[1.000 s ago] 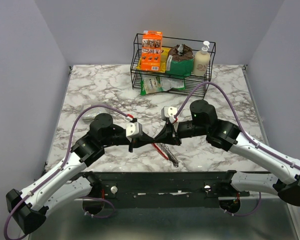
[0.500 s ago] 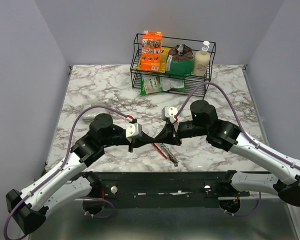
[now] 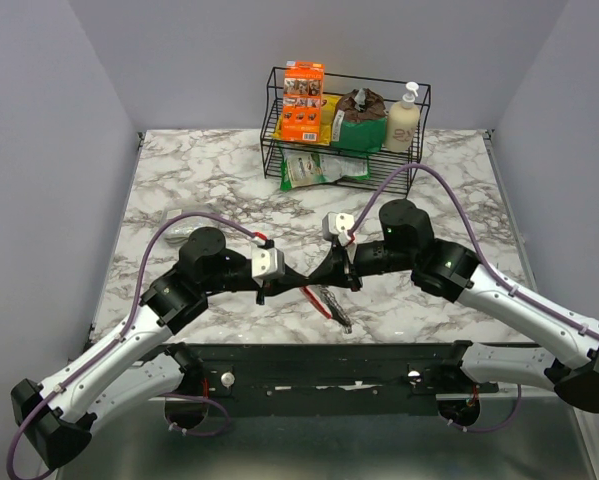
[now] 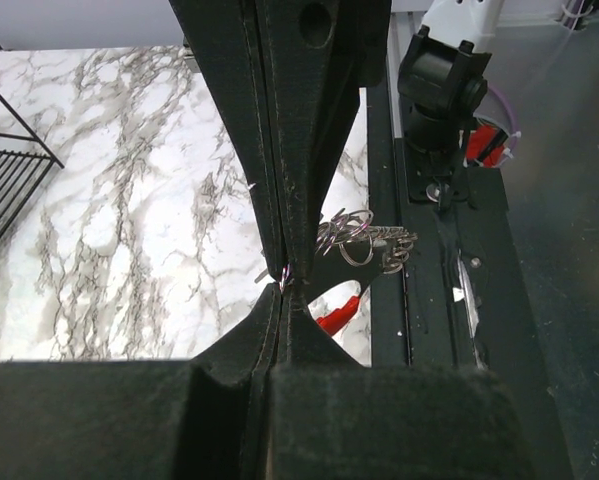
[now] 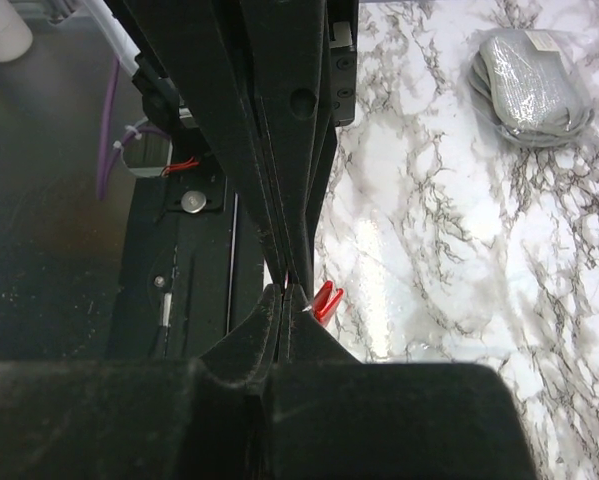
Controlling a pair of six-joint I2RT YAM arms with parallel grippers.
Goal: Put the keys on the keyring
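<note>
Your left hand and right hand are both closed, tips meeting; the keys are just beside the left hand's tips, a red tag near them, and the black fingers hide what holds them.

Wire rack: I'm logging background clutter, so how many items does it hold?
5 visible: orange box, yellow packet, green bag and pump bottle on top, a green packet underneath; more may be hidden behind them.
</note>
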